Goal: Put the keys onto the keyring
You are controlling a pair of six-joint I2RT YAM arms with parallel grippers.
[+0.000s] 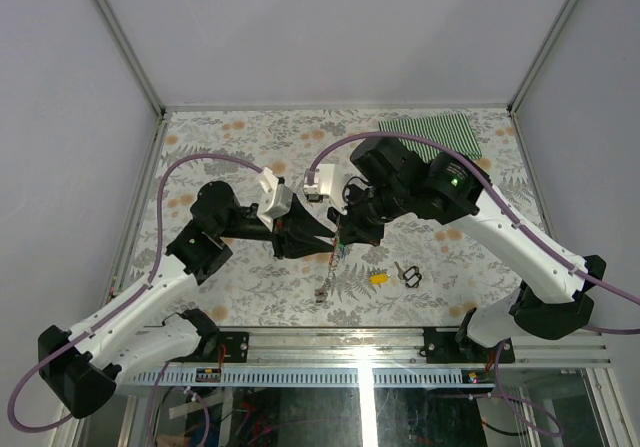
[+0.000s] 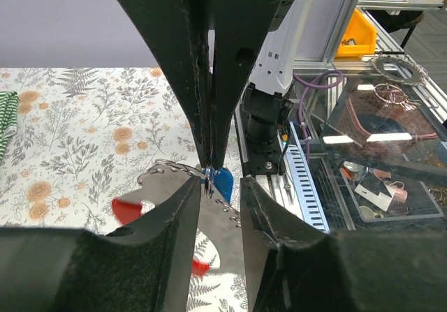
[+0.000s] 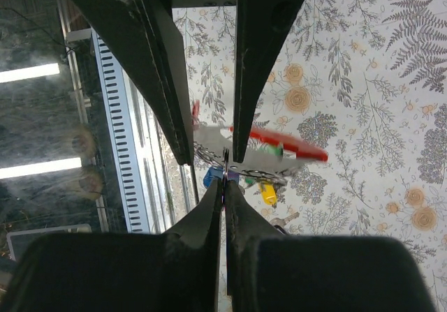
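Right up at the left wrist lens, the left claw fills the bottom of the shot. Its jaws are part-way open and still closing on the keyring by its flat silvery piece, with the red clip sticking out to one side and the chain looping off the top. Coming in opposite is the right claw, fingers pressed completely together and tips right at the ring's edge, the blue key touching them. Whether it truly grips that key's metal I cannot tell; it's too fine to see. From above, the whole affair hangs clear of the desk between the two arms, chain dangling. A green key shows just beside the blue one, and the yellow key lies on the desk near a small black loop, well apart from the action. This looks like a handover of the keyring from the right claw to the left. To do it well, the right claw holds dead steady while the left claw closes on the keyring. No release until the left claw has closed on the keyring.
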